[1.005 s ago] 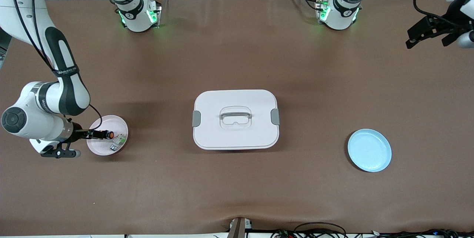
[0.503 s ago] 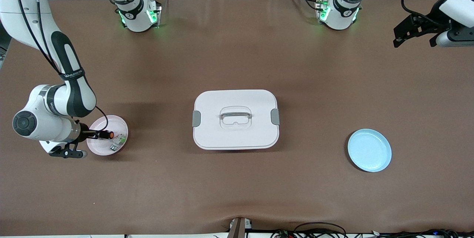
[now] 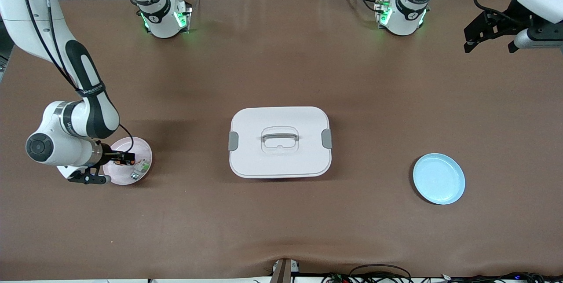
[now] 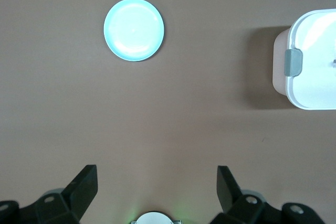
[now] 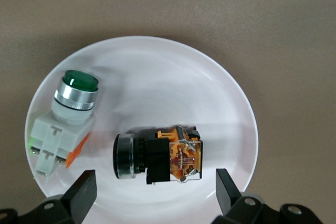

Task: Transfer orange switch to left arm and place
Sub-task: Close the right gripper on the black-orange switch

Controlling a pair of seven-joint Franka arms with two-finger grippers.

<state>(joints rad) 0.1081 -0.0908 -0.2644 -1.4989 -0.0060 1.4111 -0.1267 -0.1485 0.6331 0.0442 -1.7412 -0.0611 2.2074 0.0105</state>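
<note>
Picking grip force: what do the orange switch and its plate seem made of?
Orange switch: apparently moulded plastic, matte black and orange body, with small metal-looking screw terminals. Pink plate: probably smooth plastic or melamine, judging by soft glossy reflections; ceramic is possible.

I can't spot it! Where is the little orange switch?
The orange switch lies on its side on the pink plate at the right arm's end of the table, beside a green-topped switch, under the open right gripper.
</note>
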